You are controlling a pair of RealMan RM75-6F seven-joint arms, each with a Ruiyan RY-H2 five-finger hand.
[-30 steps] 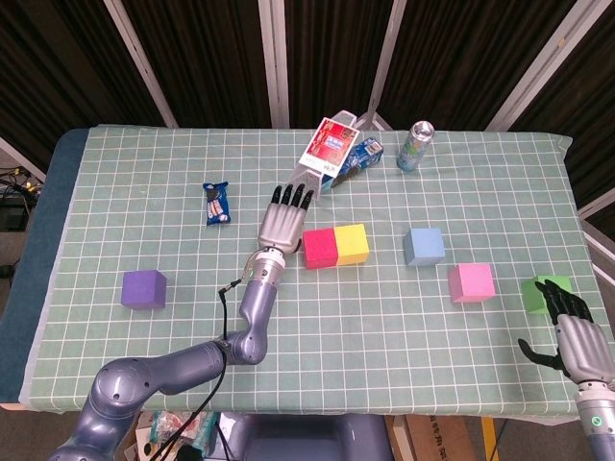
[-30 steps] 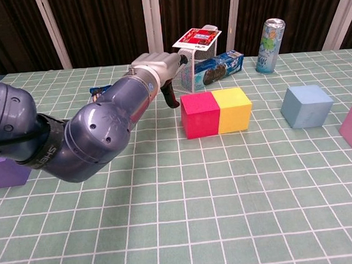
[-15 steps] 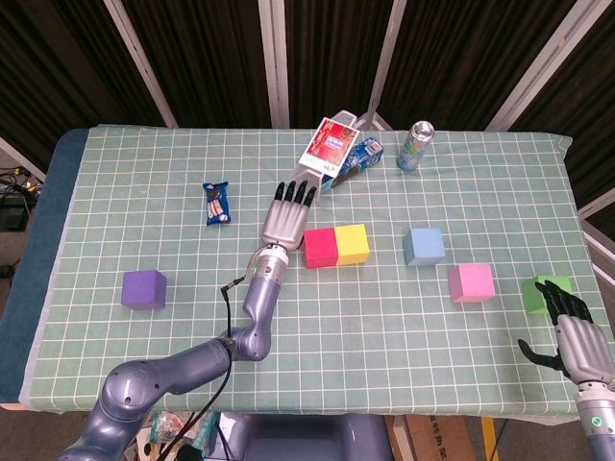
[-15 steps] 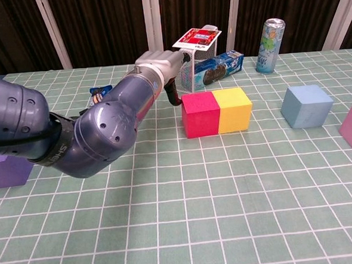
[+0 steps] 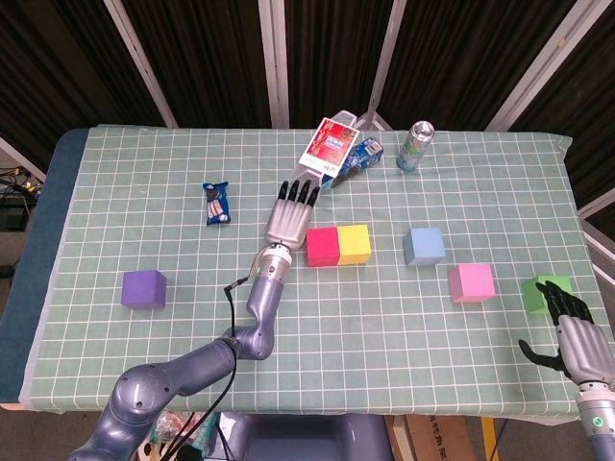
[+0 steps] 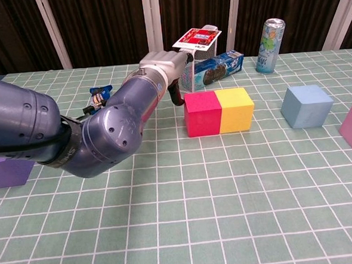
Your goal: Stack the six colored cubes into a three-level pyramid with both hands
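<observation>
near the middle of the head view, the left hand lies flat and low over the green checked cloth, its fingers straight and close together, pointing toward the top of the frame; it holds nothing. its thumb side is right against the red cube, though actual contact cannot be told for sure. the red cube touches the yellow cube on its right, the two forming one row.

to the right of that pair and apart from it sits the blue cube, then lower right the pink cube, then the green cube near the right edge. the purple cube sits alone at the left of the frame, well apart from the others.

at the lower right corner the right hand hovers with its dark fingers slightly curled and apart, the tips over the green cube, gripping nothing.

toward the top centre a wire basket holds a red-and-white packet and a blue snack pack; a drink can stands upright to its right, and a small wrapped snack lies at the upper left.
</observation>
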